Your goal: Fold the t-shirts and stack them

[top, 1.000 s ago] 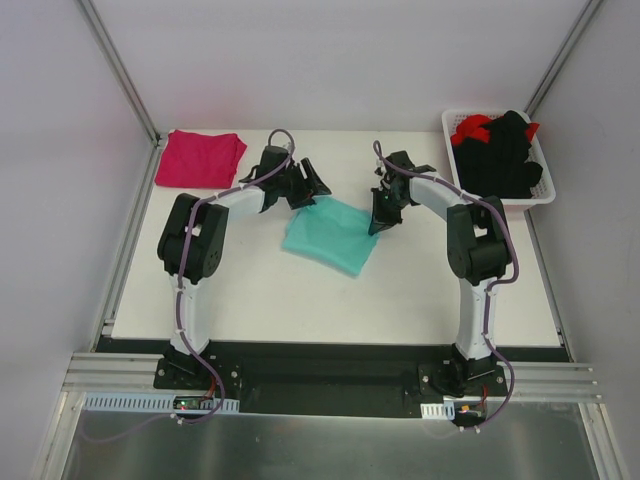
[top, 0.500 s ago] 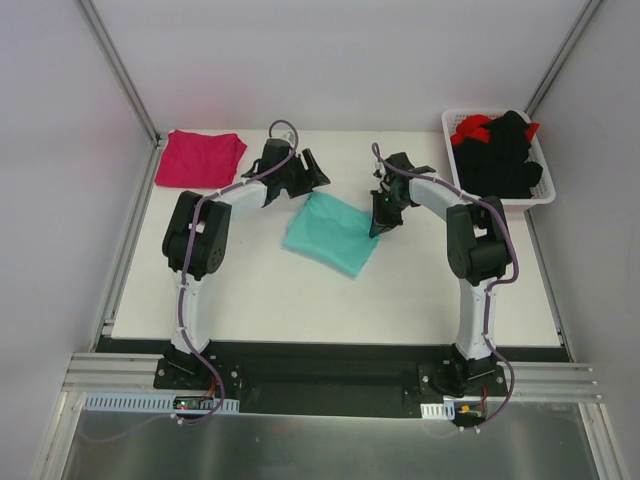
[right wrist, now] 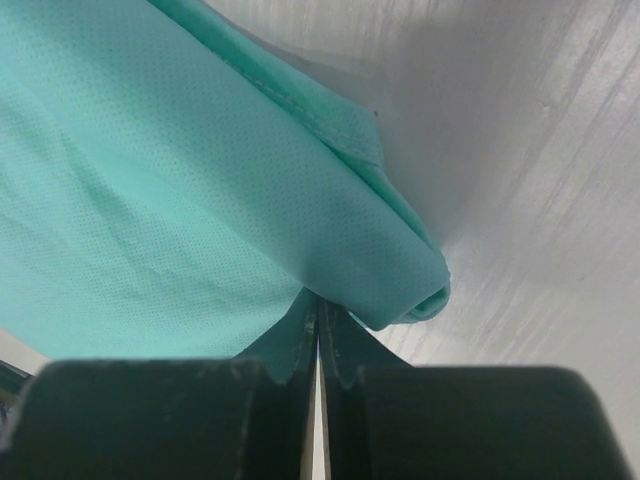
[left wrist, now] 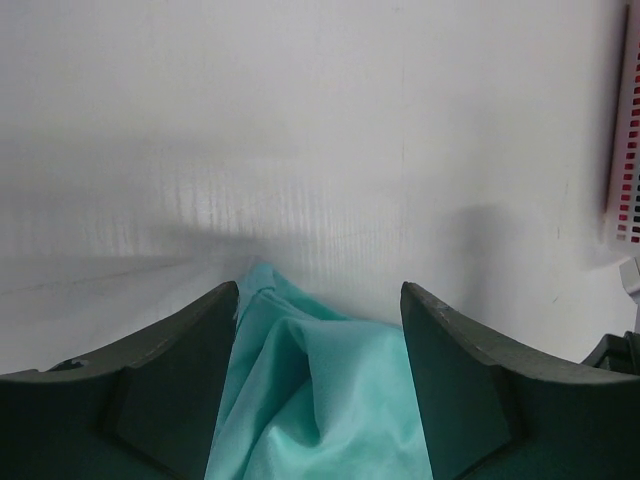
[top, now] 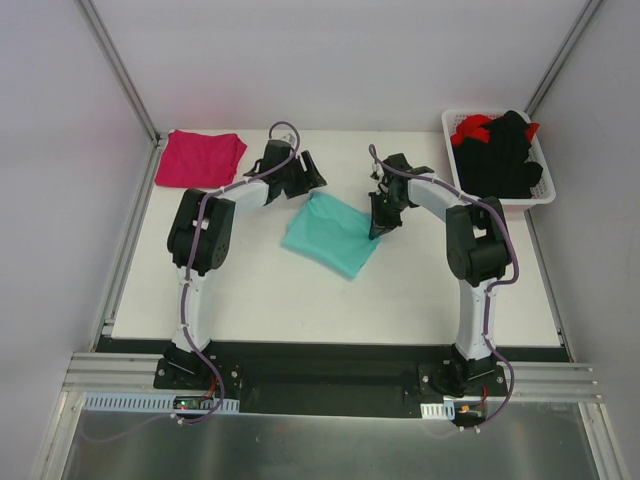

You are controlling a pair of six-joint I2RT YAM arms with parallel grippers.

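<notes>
The left pincer [top: 305, 178] stands with its fingers apart, hovering at the far corner of the teal shirt [top: 330, 235]. In the left wrist view that corner of cloth rises in soft folds between the two dark fingers [left wrist: 170, 380], and neither finger is seen pressing on it. The bare table [left wrist: 300, 130] stretches beyond the tips.

The right pincer [top: 377, 225] is closed, with its tips pressed together on the right edge of the shirt. In the right wrist view the folded hem curls over just above the meeting tips [right wrist: 318, 312], and cloth runs down behind the left finger, so the grip looks to be on a thin layer of the shirt.

The shirt lies folded on the table [top: 250, 290] between the two pincers, spreading from them toward the arm bases. The pink shirt [top: 200, 158] lies flat well to the left of the left pincer, at the far left corner. A white basket [top: 449, 135] sits to the right of and beyond the right pincer, heaped with black clothes [top: 505, 155] and a red piece [top: 470, 128].
</notes>
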